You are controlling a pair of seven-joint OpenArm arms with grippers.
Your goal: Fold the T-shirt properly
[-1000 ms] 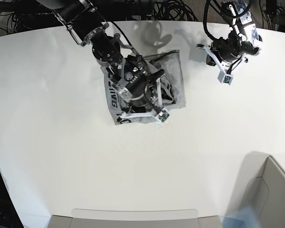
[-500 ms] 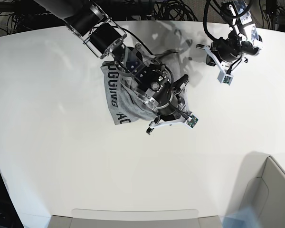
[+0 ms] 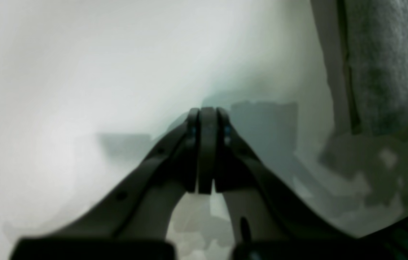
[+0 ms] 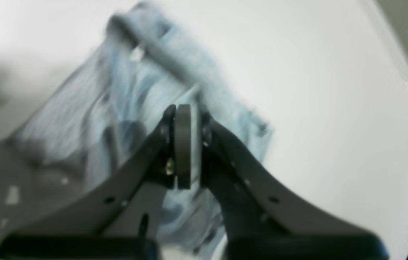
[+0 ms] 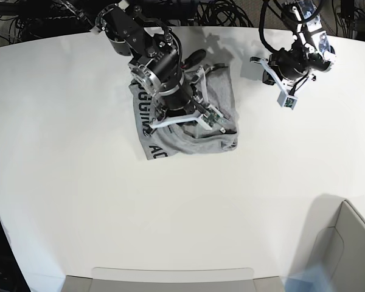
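Note:
The heather-grey T-shirt [image 5: 222, 131] lies bunched at the table's far middle, with black lettering [image 5: 145, 121] along its left edge. My right gripper [image 5: 185, 115] hangs tilted over the T-shirt, its fingertips hidden under the arm in the base view. In the right wrist view my right gripper [image 4: 184, 108] is shut, and a blurred ridge of the T-shirt [image 4: 175, 61] rises up to its tips. My left gripper [image 3: 207, 112] is shut on nothing above bare table. An edge of the T-shirt [image 3: 387, 65] shows at its upper right. The left arm [image 5: 292, 64] hovers to the shirt's right.
A grey bin [image 5: 347, 243] stands at the near right corner. A flat grey tray edge [image 5: 170, 277] runs along the near side. Black cables [image 5: 225, 12] lie beyond the white table's [image 5: 79, 182] far edge.
The right arm swung out toward the near right, then came back over the shirt. Grey cloth now lies spread toward the near right. The left arm stayed put.

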